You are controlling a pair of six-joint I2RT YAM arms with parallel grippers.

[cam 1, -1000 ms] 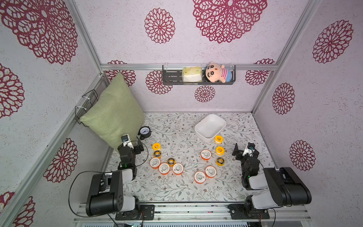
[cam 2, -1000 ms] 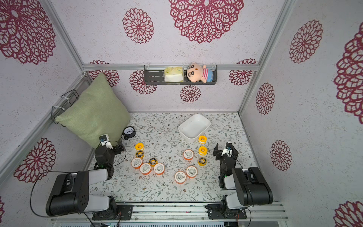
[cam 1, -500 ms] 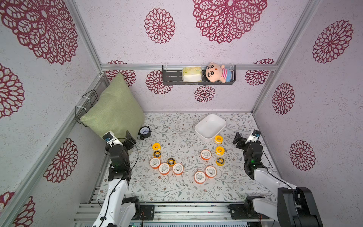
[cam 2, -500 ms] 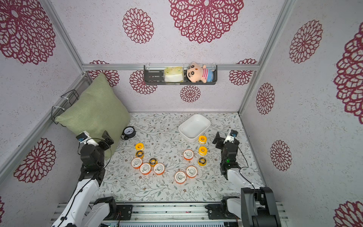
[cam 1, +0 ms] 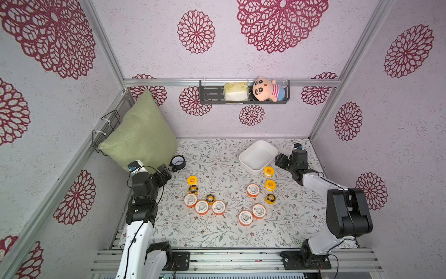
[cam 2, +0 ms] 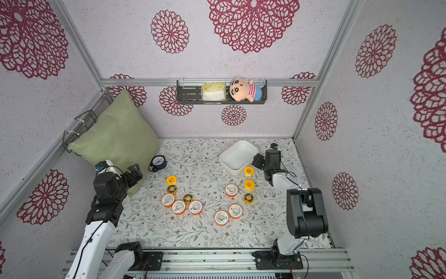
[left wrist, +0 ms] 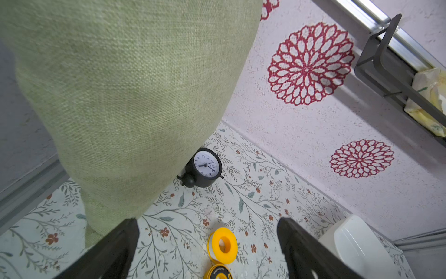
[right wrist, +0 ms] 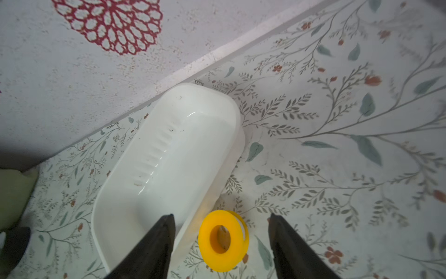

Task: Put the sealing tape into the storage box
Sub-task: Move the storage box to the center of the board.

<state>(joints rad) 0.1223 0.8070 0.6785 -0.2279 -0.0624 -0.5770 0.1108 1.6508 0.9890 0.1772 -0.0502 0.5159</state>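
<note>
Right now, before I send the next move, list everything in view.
orange sealing tape: six, white faces, three left, three right, mid-table.
yellow sealing tape: six, three black-faced, three on each side by the orange ones.
storage box: one, white, empty, table back right.
dial: one, black rim, white face, by the cushion.
cushion: one, green, back left corner.
wire rack: one, black, left wall.
wall shelf: one, dark grey, back wall.
packet: one, yellow-white, on the shelf.
plush doll: one, striped shirt, on the shelf.
table: one, floral cover.
left gripper: black, open, near the cushion.
right gripper: black, open, beside the box, holding nothing.
</note>
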